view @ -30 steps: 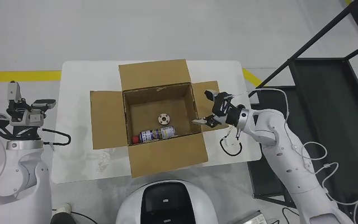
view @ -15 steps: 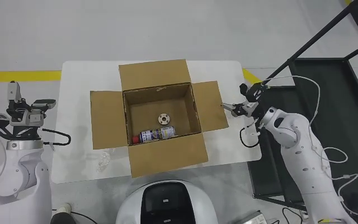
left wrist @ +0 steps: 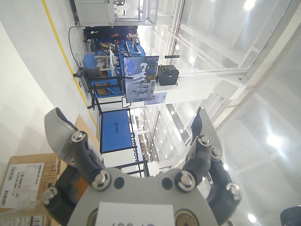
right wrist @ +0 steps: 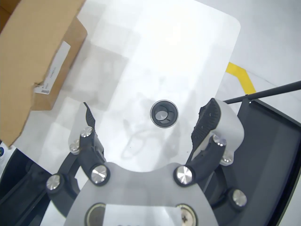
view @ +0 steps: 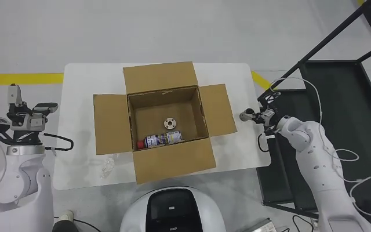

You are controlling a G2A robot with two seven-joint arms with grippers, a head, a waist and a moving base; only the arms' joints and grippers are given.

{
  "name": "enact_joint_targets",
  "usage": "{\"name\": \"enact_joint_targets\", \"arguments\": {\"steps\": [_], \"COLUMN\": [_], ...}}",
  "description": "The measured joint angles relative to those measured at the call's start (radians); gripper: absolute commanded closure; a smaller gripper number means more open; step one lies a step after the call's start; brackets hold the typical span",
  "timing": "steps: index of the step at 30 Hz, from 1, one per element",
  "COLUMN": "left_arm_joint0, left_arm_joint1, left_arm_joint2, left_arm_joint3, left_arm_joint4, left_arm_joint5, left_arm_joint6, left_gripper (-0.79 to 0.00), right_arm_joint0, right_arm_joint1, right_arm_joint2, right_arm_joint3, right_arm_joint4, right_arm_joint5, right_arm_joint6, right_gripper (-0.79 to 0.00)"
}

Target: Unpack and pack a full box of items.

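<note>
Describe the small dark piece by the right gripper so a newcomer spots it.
On the white table, right of the open box, near the table's edge, a small dark cylinder stands by the open right gripper. Unlike the can and ring inside the box, it sits alone on bare tabletop, hollow end up.

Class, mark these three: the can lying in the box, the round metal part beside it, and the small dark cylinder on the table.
can (view: 163, 139), top view, middle of its labelled side.
round metal part (view: 165, 122), top view, its ring face.
dark cylinder (right wrist: 164, 113), right wrist view, inside its open top.
</note>
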Motion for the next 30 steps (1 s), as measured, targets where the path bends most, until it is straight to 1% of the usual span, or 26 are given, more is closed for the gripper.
{"name": "enact_joint_targets", "arguments": {"steps": [11,20,21,22,23,24,30], "left_arm_joint0": [0.000,0.000,0.000,0.000,0.000,0.000,0.000], "left_arm_joint1": [0.000,0.000,0.000,0.000,0.000,0.000,0.000], "left_arm_joint2": [0.000,0.000,0.000,0.000,0.000,0.000,0.000], "left_arm_joint3": [0.000,0.000,0.000,0.000,0.000,0.000,0.000], "left_arm_joint4": [0.000,0.000,0.000,0.000,0.000,0.000,0.000], "left_arm_joint5": [0.000,0.000,0.000,0.000,0.000,0.000,0.000], "left_arm_joint6": [0.000,0.000,0.000,0.000,0.000,0.000,0.000], "left_gripper": [-0.785,-0.785,-0.785,-0.785,-0.785,-0.785,-0.785], "right_arm_joint0": [0.165,0.258,0.266,0.274,0.283,0.290,0.320], "right_arm_joint1": [-0.027,-0.059,-0.061,-0.064,-0.067,-0.068,-0.074], "right_arm_joint2": [-0.118,-0.209,-0.216,-0.223,-0.231,-0.237,-0.259], "right_arm_joint3": [0.291,0.451,0.464,0.477,0.493,0.504,0.558], "right_arm_joint4": [0.013,0.015,0.016,0.015,0.014,0.011,-0.003], "right_arm_joint5": [0.007,0.047,0.049,0.049,0.047,0.045,0.025], "right_arm_joint6": [-0.005,-0.042,-0.045,-0.048,-0.051,-0.053,-0.080], "right_gripper": [-0.785,-0.785,-0.723,-0.372,-0.139,0.000,0.000]}}
